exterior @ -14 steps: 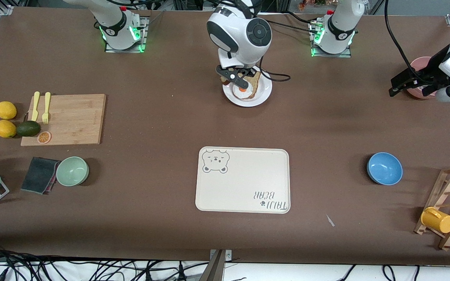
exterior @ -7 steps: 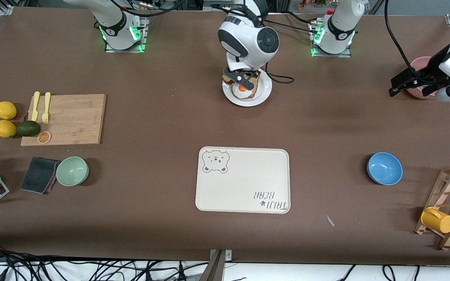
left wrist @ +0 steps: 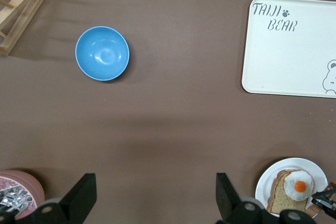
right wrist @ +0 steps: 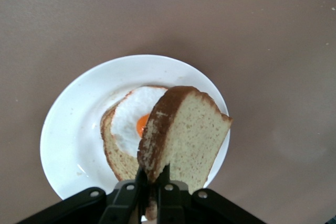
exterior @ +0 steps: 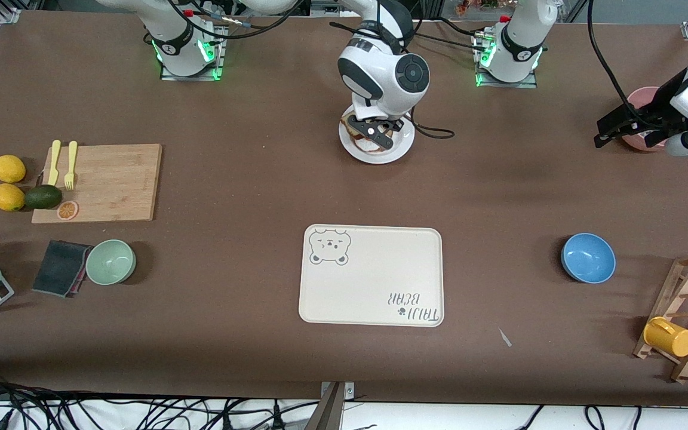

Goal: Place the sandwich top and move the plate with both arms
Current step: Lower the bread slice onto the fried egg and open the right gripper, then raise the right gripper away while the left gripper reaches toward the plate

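The sandwich top point(right wrist: 184, 135), a tan speckled slice with a dark crust, hangs tilted just above the white plate point(right wrist: 68, 140). My right gripper point(right wrist: 155, 182) is shut on its crust edge. On the plate lies a narrower bread slice point(right wrist: 118, 153) with a fried egg point(right wrist: 134, 119) on it. In the front view the right gripper point(exterior: 375, 132) sits over the plate point(exterior: 401, 152), midway between the two bases. My left gripper point(exterior: 610, 132) waits open over the table at the left arm's end, with nothing between its fingers point(left wrist: 86, 184).
A cream bear tray point(exterior: 371, 275) lies nearer the front camera than the plate. A blue bowl point(exterior: 587, 257) and a wooden rack point(exterior: 687, 316) with a yellow mug stand toward the left arm's end, a pink bowl point(exterior: 642, 98) under the left arm. A cutting board point(exterior: 105, 182) and green bowl point(exterior: 111, 261) lie toward the right arm's end.
The right arm has shifted a little toward the left arm's end and come down over the plate, carrying the bread slice. The left arm has not moved.
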Controlling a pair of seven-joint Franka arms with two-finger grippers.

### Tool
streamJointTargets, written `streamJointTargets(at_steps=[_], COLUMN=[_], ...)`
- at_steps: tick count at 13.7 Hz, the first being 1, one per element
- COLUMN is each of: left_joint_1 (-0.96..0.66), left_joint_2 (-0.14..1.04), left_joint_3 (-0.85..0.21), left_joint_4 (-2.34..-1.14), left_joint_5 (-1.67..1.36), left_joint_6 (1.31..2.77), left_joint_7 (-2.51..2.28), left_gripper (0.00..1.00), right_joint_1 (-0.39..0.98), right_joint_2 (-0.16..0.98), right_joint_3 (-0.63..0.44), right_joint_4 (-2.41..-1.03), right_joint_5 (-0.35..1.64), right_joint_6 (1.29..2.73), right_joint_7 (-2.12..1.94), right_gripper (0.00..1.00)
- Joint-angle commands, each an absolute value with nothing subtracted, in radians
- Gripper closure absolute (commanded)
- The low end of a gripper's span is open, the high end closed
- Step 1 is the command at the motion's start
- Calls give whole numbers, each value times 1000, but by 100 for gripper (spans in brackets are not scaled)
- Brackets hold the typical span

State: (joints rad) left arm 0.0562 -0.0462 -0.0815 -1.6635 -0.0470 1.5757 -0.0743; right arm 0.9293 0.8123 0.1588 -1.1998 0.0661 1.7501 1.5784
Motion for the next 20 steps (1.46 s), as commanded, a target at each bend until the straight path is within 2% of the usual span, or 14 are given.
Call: streamJointTargets(at_steps=[1, 2, 4, 9, 12, 15, 20], left_joint_1=[61, 61, 61, 61, 61, 58, 49], left_joint_2=[-34, -34, -34, -34, -34, -32, -29], left_joint_3=[-87, -87, -86, -86, -86, -87, -92], left_joint_4=[-1632, -1634, -1634, -1634, -1634, -1631, -1632], left_joint_5=[-37, -37, -37, -37, -37, -37, -41], left_joint_6=[1552, 1552, 1552, 1552, 1552, 1551, 1527], left_joint_7=[-71, -71, -71, -71, -71, -75, -75], left_gripper=[0, 0, 0, 0, 0, 0, 0], right_joint_1=[950, 951, 954, 962, 954, 890, 709], right_joint_2=[851, 860, 865, 865, 830, 712, 458], right_joint_3=[127, 121, 111, 94, 95, 97, 95], right_joint_4=[-1152, -1152, -1150, -1149, -1152, -1182, -1374], right_joint_5=[81, 81, 78, 78, 83, 98, 80], right_joint_6=[1770, 1787, 1819, 1901, 1864, 1804, 1717], right_joint_7=[1600, 1598, 1598, 1600, 1595, 1565, 1236], right_gripper=[71, 55, 0, 0, 0, 0, 0])
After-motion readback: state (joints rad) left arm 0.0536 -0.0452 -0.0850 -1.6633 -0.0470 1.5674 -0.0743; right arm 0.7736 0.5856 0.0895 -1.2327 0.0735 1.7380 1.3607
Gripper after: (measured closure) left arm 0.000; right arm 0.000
